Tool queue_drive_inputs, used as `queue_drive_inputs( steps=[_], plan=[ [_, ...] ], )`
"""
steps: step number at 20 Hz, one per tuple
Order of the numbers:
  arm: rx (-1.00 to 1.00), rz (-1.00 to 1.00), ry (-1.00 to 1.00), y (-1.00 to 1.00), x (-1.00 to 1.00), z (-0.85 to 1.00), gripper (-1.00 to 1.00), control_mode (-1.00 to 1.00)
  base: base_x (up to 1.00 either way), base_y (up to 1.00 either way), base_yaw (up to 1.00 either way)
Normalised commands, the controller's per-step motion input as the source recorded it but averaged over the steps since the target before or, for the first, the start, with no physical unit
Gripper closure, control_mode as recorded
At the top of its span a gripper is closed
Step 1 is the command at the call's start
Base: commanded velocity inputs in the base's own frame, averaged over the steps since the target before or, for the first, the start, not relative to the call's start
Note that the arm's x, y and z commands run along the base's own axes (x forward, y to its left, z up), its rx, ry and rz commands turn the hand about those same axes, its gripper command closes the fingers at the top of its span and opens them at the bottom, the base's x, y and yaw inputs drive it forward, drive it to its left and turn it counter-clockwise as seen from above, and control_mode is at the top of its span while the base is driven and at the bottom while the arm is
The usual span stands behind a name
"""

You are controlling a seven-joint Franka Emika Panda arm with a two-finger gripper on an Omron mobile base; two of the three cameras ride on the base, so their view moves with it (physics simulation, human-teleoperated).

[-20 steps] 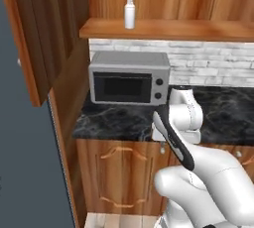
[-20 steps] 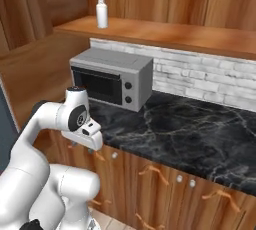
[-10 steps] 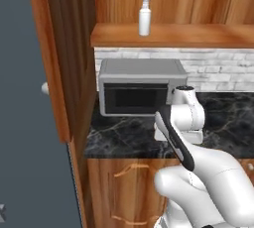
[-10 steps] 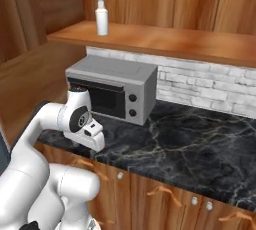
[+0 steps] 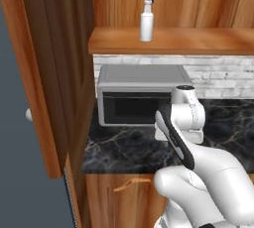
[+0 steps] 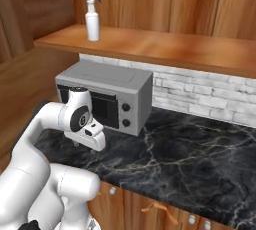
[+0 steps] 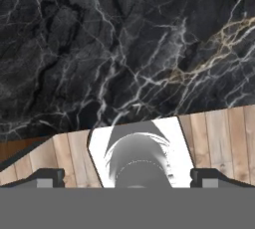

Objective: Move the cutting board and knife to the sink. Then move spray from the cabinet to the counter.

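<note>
The white spray (image 5: pixel 146 21) (image 6: pixel 92 16) stands upright on the shelf of the open wooden cabinet (image 5: pixel 198 41) (image 6: pixel 175 49), near its left end. Below it runs the black marble counter (image 5: pixel 124 147) (image 6: pixel 200 159) (image 7: pixel 124 49). My gripper (image 6: pixel 86 141) (image 7: pixel 128 178) hangs low over the counter's front edge, in front of the microwave and pointing down. Its fingertips (image 7: pixel 47 178) stand wide apart with nothing between them, so it is open. It is far below the spray. The cutting board, the knife and the sink are out of view.
A grey microwave (image 5: pixel 141 95) (image 6: pixel 107 94) sits on the counter under the shelf. An open cabinet door (image 5: pixel 44 73) stands tall at the left. A white brick backsplash (image 6: pixel 200 96) runs behind the counter. Brown cupboards with curved handles (image 6: pixel 155 209) are below.
The whole picture has shifted, so the base has driven closer; microwave, shelf and spray now look larger and nearer. The arm keeps its pose and the gripper stays open.
</note>
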Motion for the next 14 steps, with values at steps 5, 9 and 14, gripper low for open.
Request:
queue_drive_inputs(
  steps=[5, 9, 14],
  plan=[
    [0.0, 0.0, 0.0, 0.0, 0.0, 0.0, -1.0, 1.0, 0.45, 0.08, 0.0],
    [0.0, 0.0, 0.0, 0.0, 0.0, 0.0, -1.0, 1.0, 0.41, 0.08, -0.01],
    [0.0, 0.0, 0.0, 0.0, 0.0, 0.0, -1.0, 1.0, 0.43, 0.11, -0.04]
  ],
)
